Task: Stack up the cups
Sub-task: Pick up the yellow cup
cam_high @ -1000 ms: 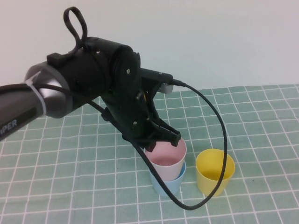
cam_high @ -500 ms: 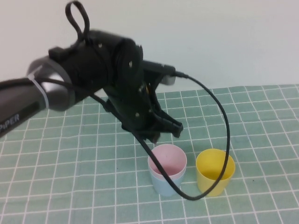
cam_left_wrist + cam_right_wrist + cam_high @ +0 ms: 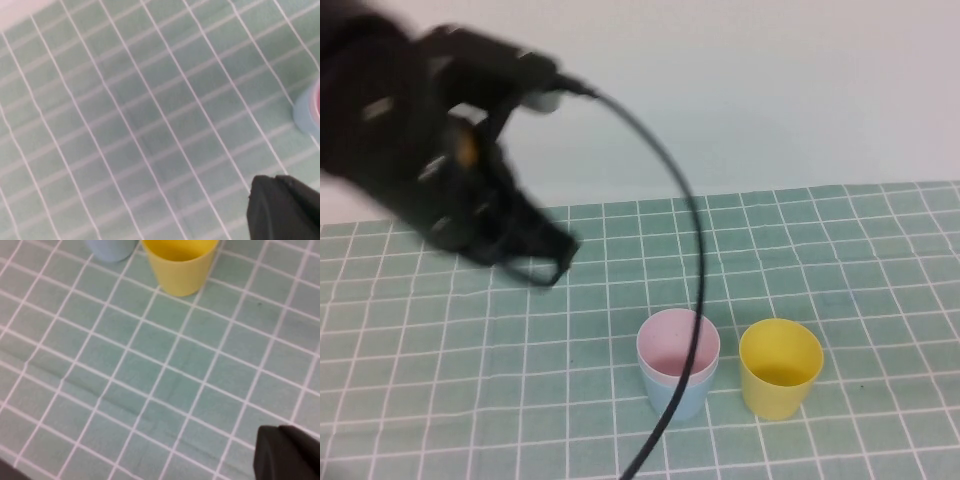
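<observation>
Left hand hangs blurred in the frame's upper left, holding nothing; how far open I cannot tell. Right hand shows only a dark tip. Bottom centre, pink cup sits nested in blue cup, yellow cup just beside, on the green-gridded bench

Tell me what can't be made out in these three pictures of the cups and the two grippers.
- Left gripper: motion-blurred in the high view, raised left of the cups; only one finger shows in its wrist view.
- Right gripper: outside the high view; its wrist view shows one dark corner.
- Blue cup: its inside is hidden by the pink cup nested in it.
- Yellow cup: rim cut off by the right wrist view's edge.
</observation>
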